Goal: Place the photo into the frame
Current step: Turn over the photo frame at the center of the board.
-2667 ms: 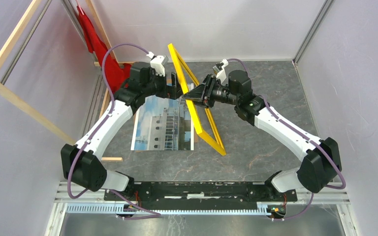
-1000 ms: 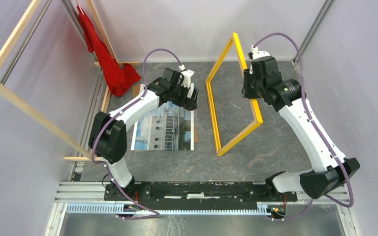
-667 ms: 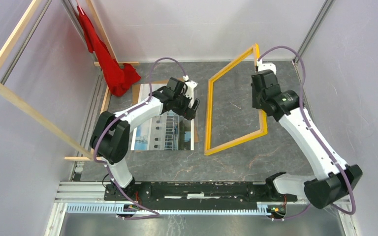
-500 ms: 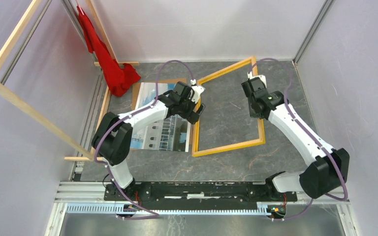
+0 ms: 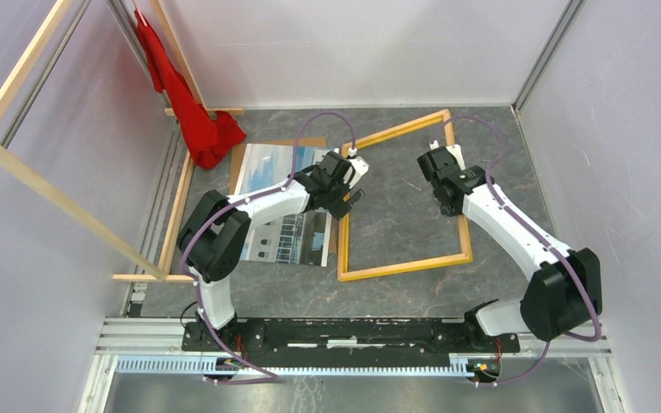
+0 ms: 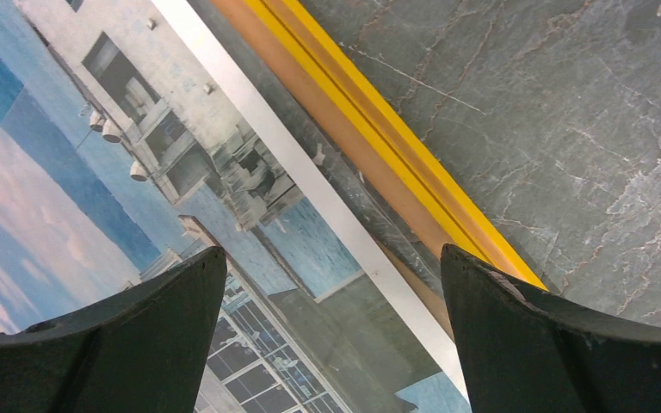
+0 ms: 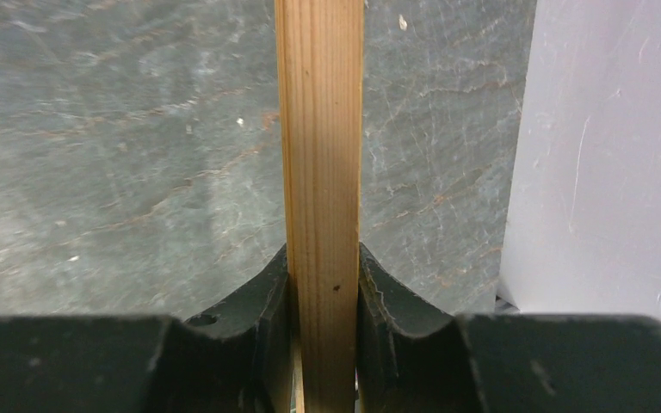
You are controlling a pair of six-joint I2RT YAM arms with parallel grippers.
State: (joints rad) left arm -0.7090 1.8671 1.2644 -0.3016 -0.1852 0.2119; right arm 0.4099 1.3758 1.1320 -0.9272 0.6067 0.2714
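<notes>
The frame is tilted over the grey table, its right side still held up, with its wood back up. My right gripper is shut on its right side; in the right wrist view the wood strip stands clamped between my right gripper's jaws. The photo, a building against blue sky, lies face up left of the frame. My left gripper is open and empty, low over the photo's right edge and the frame's left side. The left wrist view shows my left gripper, the photo and the frame's yellow edge.
A brown backing board lies under the photo, showing at its left and far edges. A red cloth hangs at the back left. Wooden rails stand along the left. Walls close in the table; one shows in the right wrist view.
</notes>
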